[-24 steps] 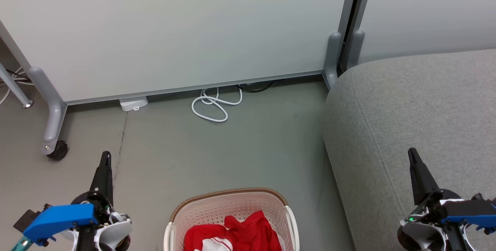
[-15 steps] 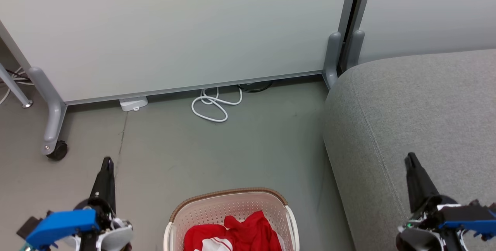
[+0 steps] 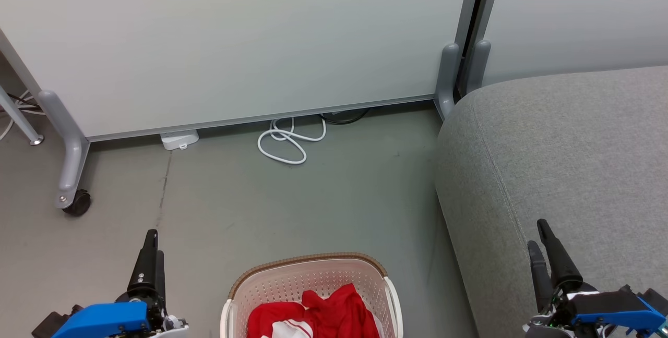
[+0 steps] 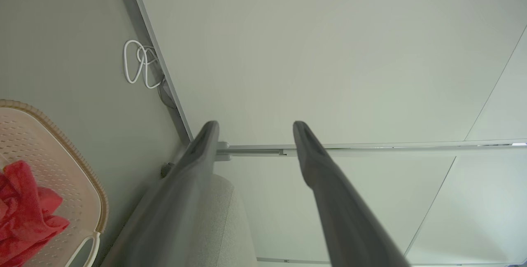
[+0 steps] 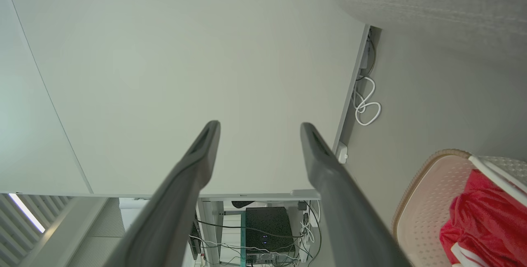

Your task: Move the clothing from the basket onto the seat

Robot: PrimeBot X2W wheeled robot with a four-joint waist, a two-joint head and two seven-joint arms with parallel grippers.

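Note:
Red clothing (image 3: pixel 323 312) with a white panel lies bunched in the cream basket (image 3: pixel 292 275) with a brown rim, at the bottom centre of the head view. The grey seat (image 3: pixel 563 140) fills the right side. My left gripper (image 3: pixel 151 252) hovers over the floor left of the basket, open and holding nothing. My right gripper (image 3: pixel 540 239) hangs above the seat's front corner, open and holding nothing. In the left wrist view the basket (image 4: pixel 88 176) and clothing (image 4: pixel 24 205) sit at lower left; in the right wrist view the basket (image 5: pixel 428 193) and clothing (image 5: pixel 477 217) sit at lower right.
A pale partition wall (image 3: pixel 235 40) on grey wheeled feet (image 3: pixel 70 171) stands behind the floor area. A coiled white cable (image 3: pixel 287 142) and a small white box (image 3: pixel 180 140) lie at its base. Bare grey floor (image 3: pixel 313 202) separates basket and wall.
Both grippers have dropped lower in the head view, drawing back toward the bottom edge. The basket, clothing and seat have not moved.

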